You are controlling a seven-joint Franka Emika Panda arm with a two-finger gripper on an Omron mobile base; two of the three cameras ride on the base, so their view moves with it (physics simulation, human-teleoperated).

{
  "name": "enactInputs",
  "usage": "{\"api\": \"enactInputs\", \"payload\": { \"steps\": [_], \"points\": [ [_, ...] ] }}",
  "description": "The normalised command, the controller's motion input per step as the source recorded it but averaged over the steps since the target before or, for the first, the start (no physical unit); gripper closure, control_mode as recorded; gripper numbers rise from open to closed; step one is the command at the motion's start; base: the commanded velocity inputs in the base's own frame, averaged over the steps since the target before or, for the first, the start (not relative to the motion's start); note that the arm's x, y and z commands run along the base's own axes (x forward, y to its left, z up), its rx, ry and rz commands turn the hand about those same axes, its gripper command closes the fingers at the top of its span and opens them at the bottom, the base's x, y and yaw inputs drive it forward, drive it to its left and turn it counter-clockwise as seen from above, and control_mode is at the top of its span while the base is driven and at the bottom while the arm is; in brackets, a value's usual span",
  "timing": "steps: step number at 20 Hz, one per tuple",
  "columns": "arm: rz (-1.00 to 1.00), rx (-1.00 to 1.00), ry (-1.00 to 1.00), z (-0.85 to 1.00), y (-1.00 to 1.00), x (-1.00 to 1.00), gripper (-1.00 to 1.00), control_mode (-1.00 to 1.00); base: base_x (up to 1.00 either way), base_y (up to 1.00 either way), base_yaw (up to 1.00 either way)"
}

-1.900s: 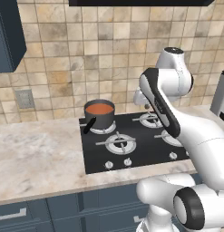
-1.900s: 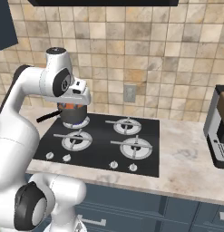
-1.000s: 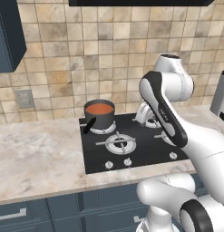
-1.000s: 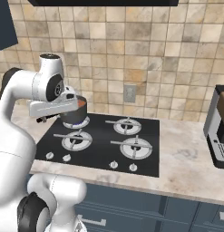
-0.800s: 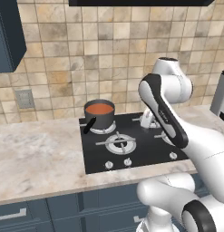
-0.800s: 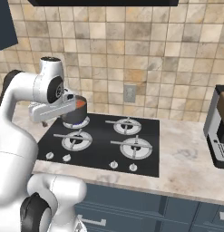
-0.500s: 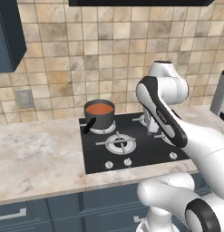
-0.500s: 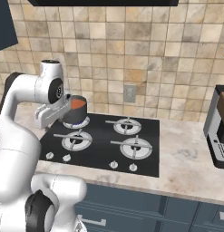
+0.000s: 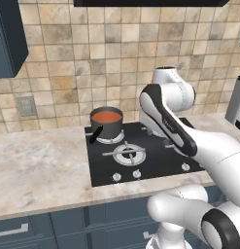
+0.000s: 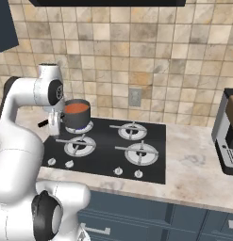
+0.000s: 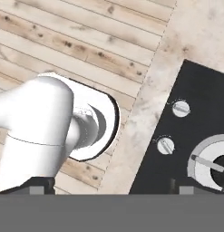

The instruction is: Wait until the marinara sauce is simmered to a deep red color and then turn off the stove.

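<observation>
Stove (image 9: pixel 141 160) knobs (image 11: pixel 165 144) small, smooth, rigid; likely slippery. Pinch across rim, then twist. Gripper (image 11: pixel 109 186) jaws wide apart, empty. Marinara sauce (image 9: pixel 106 116) orange-red.

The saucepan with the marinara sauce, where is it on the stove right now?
The saucepan sits on the back left burner of the stove, nearest the tiled wall, its black handle pointing out over the left edge toward the counter.
</observation>
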Motion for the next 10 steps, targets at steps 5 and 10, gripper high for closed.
{"api": "enactInputs", "payload": {
  "steps": [5,10],
  "points": [
    [0.63,0.0,0.0,-0.22,0.0,-0.02,-1.0,-1.0,0.0,0.0,0.0],
    [0.5,0.04,0.0,-0.35,0.02,-0.12,-1.0,-1.0,0.0,0.0,0.0]
  ]
}}
